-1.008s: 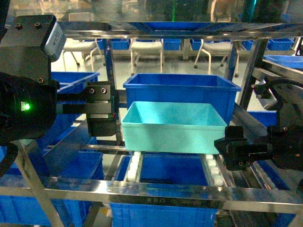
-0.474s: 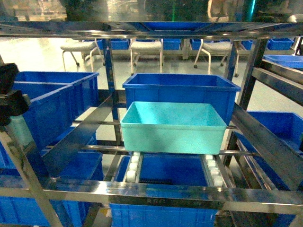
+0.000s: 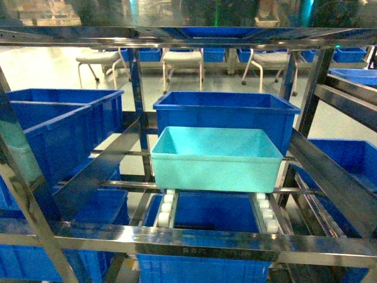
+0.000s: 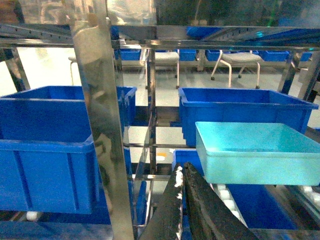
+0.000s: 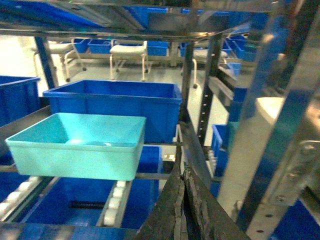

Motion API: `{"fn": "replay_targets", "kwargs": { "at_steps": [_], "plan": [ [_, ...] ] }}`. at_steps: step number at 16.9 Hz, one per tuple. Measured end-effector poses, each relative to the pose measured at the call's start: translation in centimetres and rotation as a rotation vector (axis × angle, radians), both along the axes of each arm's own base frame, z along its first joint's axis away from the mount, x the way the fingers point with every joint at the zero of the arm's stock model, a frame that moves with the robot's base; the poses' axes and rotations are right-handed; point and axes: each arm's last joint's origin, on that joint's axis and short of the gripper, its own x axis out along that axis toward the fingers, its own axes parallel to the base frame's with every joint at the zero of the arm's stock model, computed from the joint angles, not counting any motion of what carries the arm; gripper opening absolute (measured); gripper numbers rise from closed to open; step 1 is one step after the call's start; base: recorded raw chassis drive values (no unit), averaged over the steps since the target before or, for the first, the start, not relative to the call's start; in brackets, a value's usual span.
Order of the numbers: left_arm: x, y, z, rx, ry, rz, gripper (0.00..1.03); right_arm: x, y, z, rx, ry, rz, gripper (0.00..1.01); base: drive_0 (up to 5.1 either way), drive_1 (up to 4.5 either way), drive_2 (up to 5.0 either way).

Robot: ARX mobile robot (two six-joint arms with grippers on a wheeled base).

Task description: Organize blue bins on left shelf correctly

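- The left gripper [image 4: 182, 172] shows only in its own wrist view, as two dark fingers pressed together with no gap and nothing between them.
- The right gripper [image 5: 181, 175] looks the same in the right wrist view: fingers pressed together, holding nothing.
- Neither gripper appears in the head view, so both seem to sit back on the near side of the left shelf [image 3: 194, 239].
- From the left gripper the blue bin [image 4: 252, 152] lies ahead and to the right; from the right gripper the same bin [image 5: 77, 145] lies ahead and to the left. It sits between the two arms, and I cannot tell which is nearer.
- In the head view the bin [image 3: 215, 158] rests on the white roller tracks [image 3: 166, 206] of the middle level, its long axis running left to right, open side up and empty.
- Just behind it, on the far side, stands a deep-blue crate [image 3: 227, 112], close against its back wall.
- The head view shows both roller tracks and the near steel beam across the front; the wrist views each show one end wall of the bin more plainly.
- A grasp at both ends would call for both grippers to spread first.
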Motion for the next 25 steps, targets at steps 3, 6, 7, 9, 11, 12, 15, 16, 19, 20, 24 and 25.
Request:
{"fn": "replay_targets", "kwargs": {
  "at_steps": [3, 6, 7, 9, 11, 12, 15, 16, 19, 20, 24, 25],
  "plan": [
    [-1.4, 1.4, 0.2, 0.0, -0.007, 0.012, 0.02, -1.7, -0.1, 1.3, 0.0, -0.01, 0.004, 0.02, 0.0, 0.0, 0.0],
    [-2.2, 1.2, 0.6, 0.0, -0.024, -0.006, 0.02, -3.0, -0.1, 1.4, 0.0, -0.01, 0.005, 0.02, 0.0, 0.0, 0.0],
    [-2.4, 1.2, 0.7, 0.0, -0.024, -0.006, 0.02, -3.2, -0.1, 1.4, 0.0, -0.005, 0.004, 0.02, 0.0, 0.0, 0.0],
    [-2.9, 1.2, 0.9, 0.0, -0.03, -0.006, 0.02, -3.8, -0.1, 1.8, 0.0, -0.027, 0.005, 0.02, 0.0, 0.0, 0.0],
    [-3.4, 1.2, 1.0, 0.0, -0.035, -0.006, 0.02, -4.3, -0.1, 2.0, 0.0, -0.028, 0.005, 0.02, 0.0, 0.0, 0.0],
    [-3.6, 1.2, 1.0, 0.0, -0.036, -0.006, 0.02, -4.6, -0.1, 2.1, 0.0, -0.034, 0.004, 0.02, 0.0, 0.0, 0.0],
    [-4.2, 1.2, 1.1, 0.0, -0.04, -0.006, 0.02, -5.3, -0.1, 2.3, 0.0, -0.039, 0.004, 0.02, 0.0, 0.0, 0.0],
    [-4.3, 1.2, 1.1, 0.0, -0.038, -0.006, 0.02, -5.5, -0.1, 2.3, 0.0, -0.04, 0.005, 0.02, 0.0, 0.0, 0.0],
    [-4.7, 1.2, 1.1, 0.0, -0.039, -0.006, 0.02, -6.0, -0.1, 2.3, 0.0, -0.041, 0.004, 0.02, 0.0, 0.0, 0.0],
    [-4.8, 1.2, 1.1, 0.0, -0.038, -0.006, 0.02, -6.1, -0.1, 2.3, 0.0, -0.043, 0.005, 0.02, 0.0, 0.0, 0.0],
    [-5.2, 1.2, 1.0, 0.0, -0.037, -0.006, 0.02, -6.6, -0.1, 2.3, 0.0, -0.045, 0.005, 0.02, 0.0, 0.0, 0.0],
    [-5.2, 1.2, 1.0, 0.0, -0.039, -0.006, 0.02, -6.6, -0.1, 2.3, 0.0, -0.043, 0.004, 0.02, 0.0, 0.0, 0.0]
  ]
}}
